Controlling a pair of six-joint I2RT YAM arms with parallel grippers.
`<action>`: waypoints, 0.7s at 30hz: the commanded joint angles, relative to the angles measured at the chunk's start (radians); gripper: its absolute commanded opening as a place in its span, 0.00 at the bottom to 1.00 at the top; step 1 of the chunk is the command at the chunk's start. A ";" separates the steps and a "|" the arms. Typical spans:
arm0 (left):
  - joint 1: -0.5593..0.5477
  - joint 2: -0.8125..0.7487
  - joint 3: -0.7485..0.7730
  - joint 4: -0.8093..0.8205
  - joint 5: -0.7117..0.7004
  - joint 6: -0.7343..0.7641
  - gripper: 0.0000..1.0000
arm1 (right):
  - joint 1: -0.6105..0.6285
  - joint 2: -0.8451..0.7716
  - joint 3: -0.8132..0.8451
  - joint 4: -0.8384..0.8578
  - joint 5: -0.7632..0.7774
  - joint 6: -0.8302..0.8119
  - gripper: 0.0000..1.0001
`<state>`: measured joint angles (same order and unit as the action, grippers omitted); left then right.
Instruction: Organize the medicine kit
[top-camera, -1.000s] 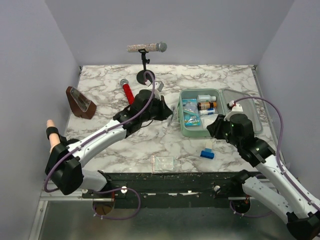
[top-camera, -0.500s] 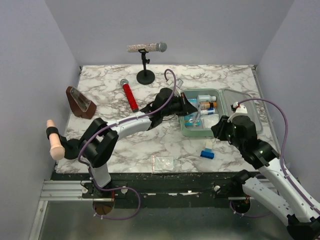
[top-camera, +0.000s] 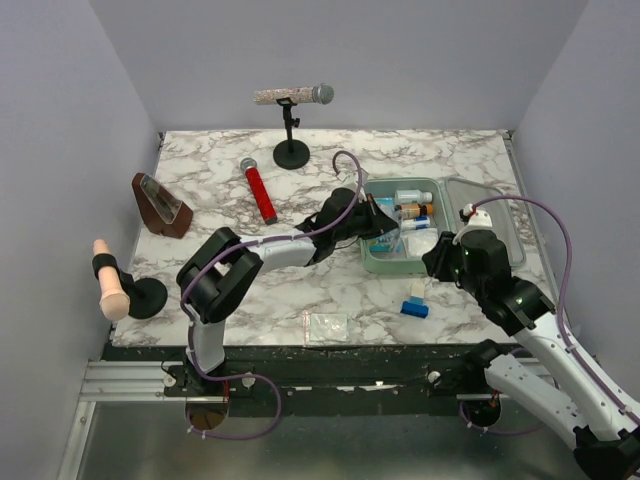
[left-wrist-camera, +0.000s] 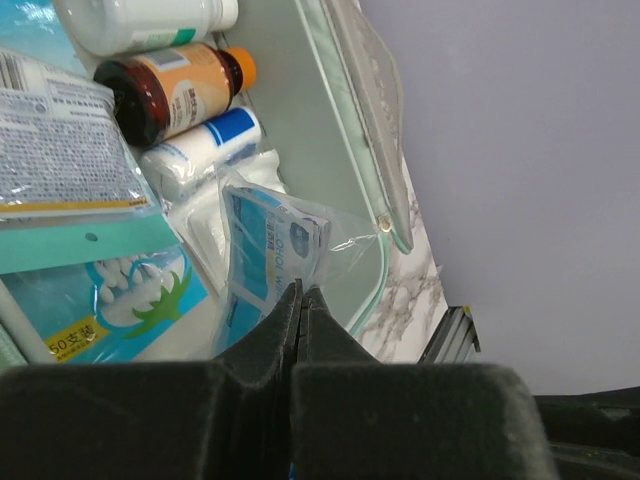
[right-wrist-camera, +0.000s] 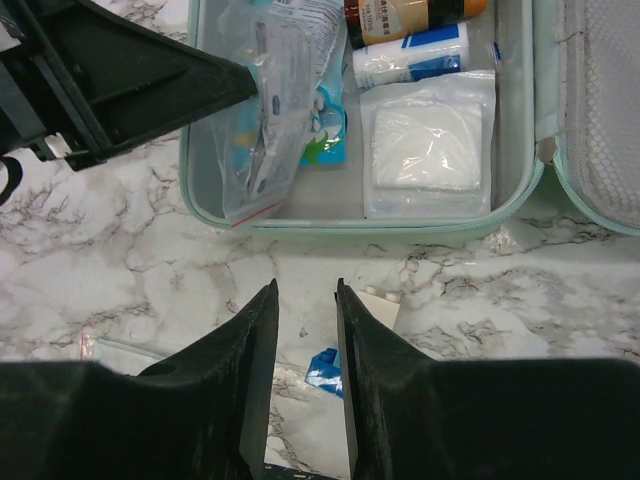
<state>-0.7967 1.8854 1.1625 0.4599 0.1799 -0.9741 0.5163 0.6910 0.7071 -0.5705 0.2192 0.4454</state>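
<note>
The mint-green medicine kit (top-camera: 400, 268) lies open at the table's right, its lid (top-camera: 490, 215) flat to the right. It holds a white bottle (left-wrist-camera: 140, 20), a brown bottle (left-wrist-camera: 170, 85), a blue-capped roll (left-wrist-camera: 205, 145), a gauze pad (right-wrist-camera: 425, 145) and a cotton-swab pack (left-wrist-camera: 100, 300). My left gripper (top-camera: 385, 225) is shut on a clear packet (left-wrist-camera: 270, 250) with blue-and-white contents and holds it over the kit's left half; the packet also shows in the right wrist view (right-wrist-camera: 270, 140). My right gripper (top-camera: 440, 262) is open and empty over the table just in front of the kit.
A small blue-and-white box (top-camera: 415, 300) lies in front of the kit, below my right gripper (right-wrist-camera: 305, 287). A clear flat packet (top-camera: 326, 326) lies near the front edge. A red microphone (top-camera: 258, 190), a microphone on a stand (top-camera: 293, 97) and a brown wedge (top-camera: 160, 205) stand at the back left.
My left arm has reached right, from the table left of the kit to over the kit, carrying the clear packet. My right arm has barely shifted.
</note>
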 joint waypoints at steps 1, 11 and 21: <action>-0.021 0.030 0.002 0.040 -0.034 -0.012 0.00 | 0.004 -0.002 -0.008 0.004 0.009 0.004 0.38; -0.018 -0.017 0.002 -0.354 -0.172 0.158 0.23 | 0.004 0.007 -0.005 0.015 0.002 0.001 0.38; 0.008 -0.153 -0.035 -0.458 -0.238 0.244 0.56 | 0.004 0.034 -0.018 0.049 -0.014 0.001 0.38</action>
<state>-0.8085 1.7981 1.1419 0.1249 -0.0010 -0.8062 0.5159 0.7120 0.7036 -0.5545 0.2184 0.4454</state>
